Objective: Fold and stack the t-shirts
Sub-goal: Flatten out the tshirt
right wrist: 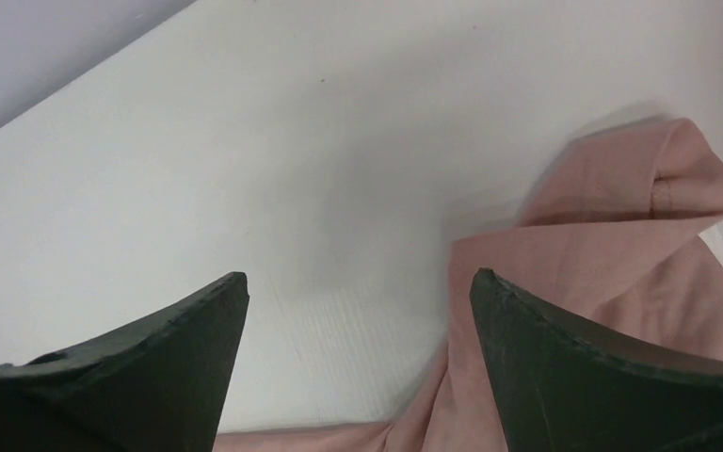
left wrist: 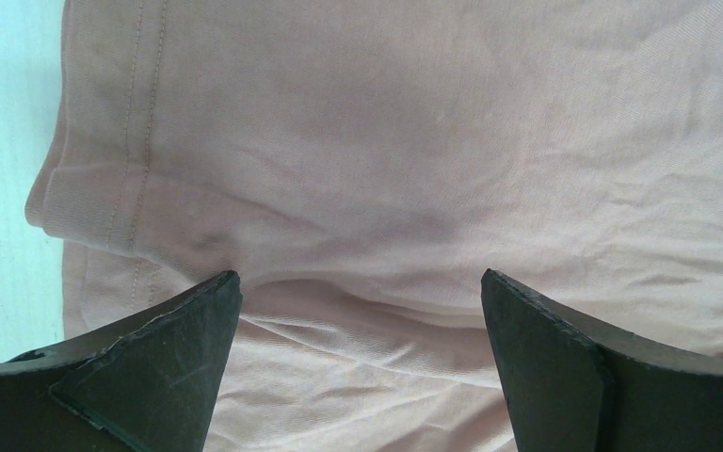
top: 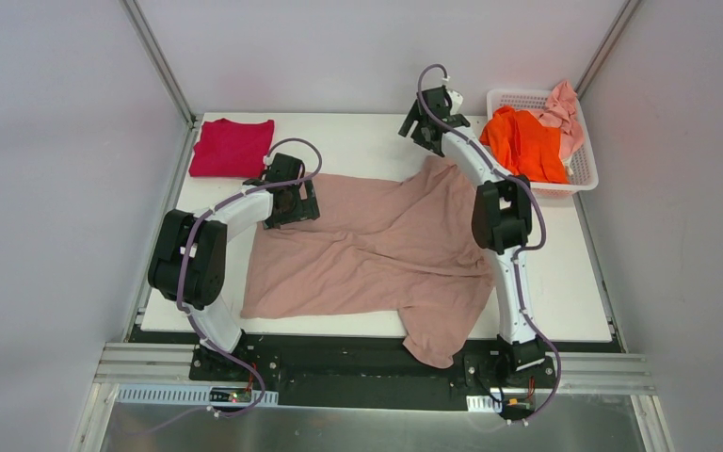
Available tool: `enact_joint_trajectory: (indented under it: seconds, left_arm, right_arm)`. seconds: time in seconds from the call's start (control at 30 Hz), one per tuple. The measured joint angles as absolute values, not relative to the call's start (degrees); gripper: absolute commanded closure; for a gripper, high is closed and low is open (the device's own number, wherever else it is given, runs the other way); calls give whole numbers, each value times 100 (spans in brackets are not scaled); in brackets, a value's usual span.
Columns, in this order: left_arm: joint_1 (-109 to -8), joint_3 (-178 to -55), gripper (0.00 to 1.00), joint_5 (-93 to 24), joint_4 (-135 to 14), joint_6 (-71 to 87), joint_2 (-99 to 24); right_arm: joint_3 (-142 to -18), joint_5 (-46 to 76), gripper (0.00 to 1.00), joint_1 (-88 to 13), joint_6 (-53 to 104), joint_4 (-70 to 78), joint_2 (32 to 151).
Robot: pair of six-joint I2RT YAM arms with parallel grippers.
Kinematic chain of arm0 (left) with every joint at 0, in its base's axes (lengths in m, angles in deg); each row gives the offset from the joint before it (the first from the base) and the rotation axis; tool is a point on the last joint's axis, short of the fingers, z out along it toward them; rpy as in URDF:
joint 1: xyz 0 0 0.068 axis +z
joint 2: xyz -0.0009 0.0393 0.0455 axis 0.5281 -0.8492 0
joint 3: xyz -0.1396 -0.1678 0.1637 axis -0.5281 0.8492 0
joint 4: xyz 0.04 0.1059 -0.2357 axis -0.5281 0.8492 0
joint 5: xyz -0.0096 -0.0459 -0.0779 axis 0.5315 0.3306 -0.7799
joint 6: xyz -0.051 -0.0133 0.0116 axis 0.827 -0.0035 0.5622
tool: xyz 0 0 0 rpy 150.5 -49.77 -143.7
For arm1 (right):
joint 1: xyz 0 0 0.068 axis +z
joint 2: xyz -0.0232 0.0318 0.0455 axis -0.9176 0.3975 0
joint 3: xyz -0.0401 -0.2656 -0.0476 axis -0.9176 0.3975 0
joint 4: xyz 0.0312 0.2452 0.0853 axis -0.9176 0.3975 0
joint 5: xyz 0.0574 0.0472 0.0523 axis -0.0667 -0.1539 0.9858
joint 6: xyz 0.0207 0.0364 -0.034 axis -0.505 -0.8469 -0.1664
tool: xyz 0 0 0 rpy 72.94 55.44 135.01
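Observation:
A large dusty-pink t-shirt (top: 377, 250) lies spread and wrinkled across the table, one part hanging over the near edge. My left gripper (top: 292, 200) hovers open over its left hemmed edge (left wrist: 132, 188), nothing between the fingers. My right gripper (top: 425, 121) is open at the far side of the table, just past the shirt's far corner (right wrist: 640, 235), over bare table. A folded crimson t-shirt (top: 232, 147) sits at the far left corner. An orange t-shirt (top: 524, 141) and a pale pink t-shirt (top: 565, 113) fill the basket.
A white lattice basket (top: 584, 174) stands at the far right corner of the white table (top: 358, 141). Grey enclosure walls and metal posts surround the table on three sides. The right arm's links cross above the shirt's right side.

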State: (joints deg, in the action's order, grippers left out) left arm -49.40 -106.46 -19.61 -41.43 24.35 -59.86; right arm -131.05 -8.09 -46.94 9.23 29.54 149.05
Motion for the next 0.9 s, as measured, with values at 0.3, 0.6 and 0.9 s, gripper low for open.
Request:
enact_joint_trajectory:
  seconds: [0.3,0.6,0.9]
  left_arm:
    - [-4940,-10648,4,-1965,-4146,2433,-5995]
    - [-4940,-10648,9,-1965,-4146,2429,-5995]
    - [-4940,-10653,11,-1965,-4143,2429,-5995]
  right_arm:
    - [-13232,-1067,31,-4629,1015,3426,15104]
    - [-13295,-1458,52,-4629,1013,3772,15447]
    - [-13407,-1718,94,-4629,963,3844,15474]
